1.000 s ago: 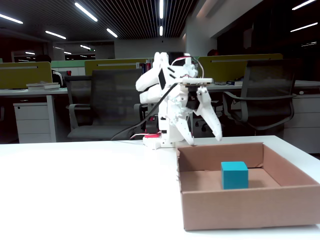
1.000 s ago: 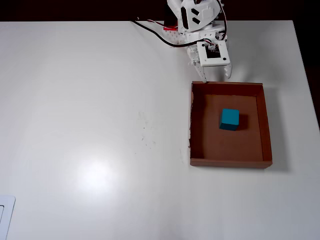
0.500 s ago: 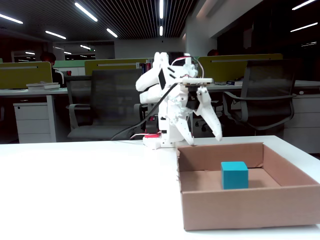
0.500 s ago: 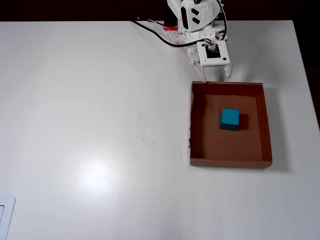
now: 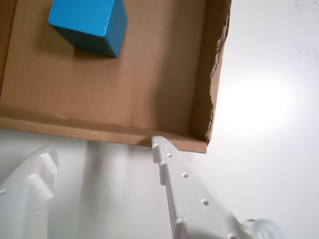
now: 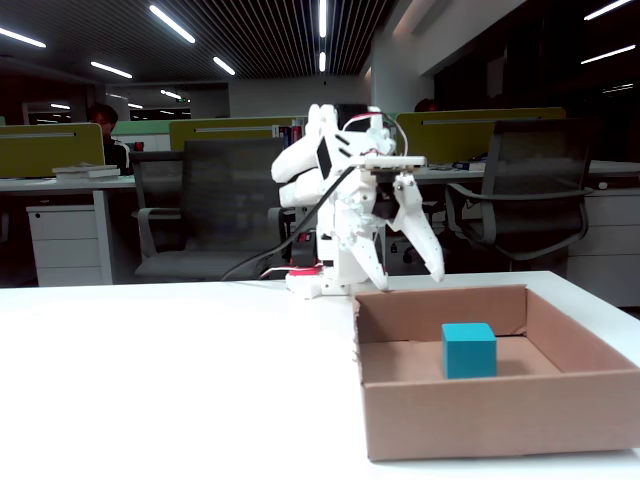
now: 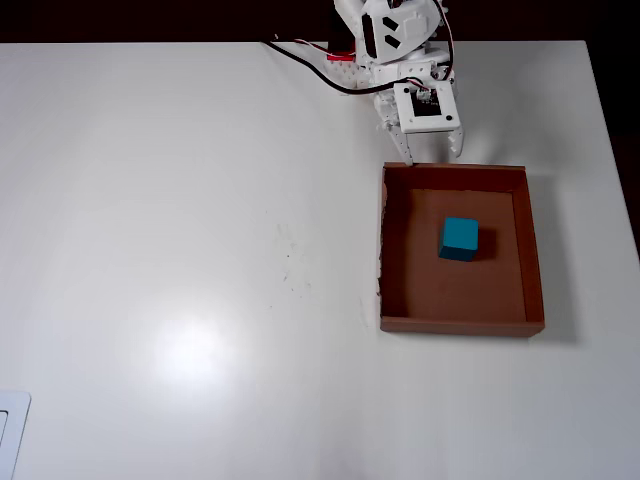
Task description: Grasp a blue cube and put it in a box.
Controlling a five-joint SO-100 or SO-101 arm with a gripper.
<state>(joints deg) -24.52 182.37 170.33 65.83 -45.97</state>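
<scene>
So, writing: none readable on any item in any view.
Cube: blue cube [image 7: 460,239] sits on the floor of the box [image 7: 531,260], free of the walls, a bit toward the arm-side wall in the overhead view; also seen in the fixed view [image 6: 469,350] and the wrist view [image 5: 89,25].
Cube cut off: top of it leaves the frame in the wrist view.
Box: open brown cardboard, low walls, on the white table [image 7: 180,250]; the wall toward the table's middle has a ragged torn edge, plain in the wrist view [image 5: 215,69].
Gripper: gripper [image 5: 104,152] hangs outside the box, just beyond its near wall; jaws spread apart, nothing between them.
Gripper elsewhere: in the fixed view [image 6: 408,268] both fingers point down behind the far wall; in the overhead view [image 7: 430,152] the fingertips show past the wrist, so the gap is readable there.
Hidden: arm base cut off at the top edge of the overhead view; box floor near the front wall hidden in the fixed view.
Edges: box lies near the table's right edge in the overhead view.
Open room: wide bare table left of the box in the overhead view.
Background: office chairs [image 6: 215,200] and desks behind, dim and soft.
</scene>
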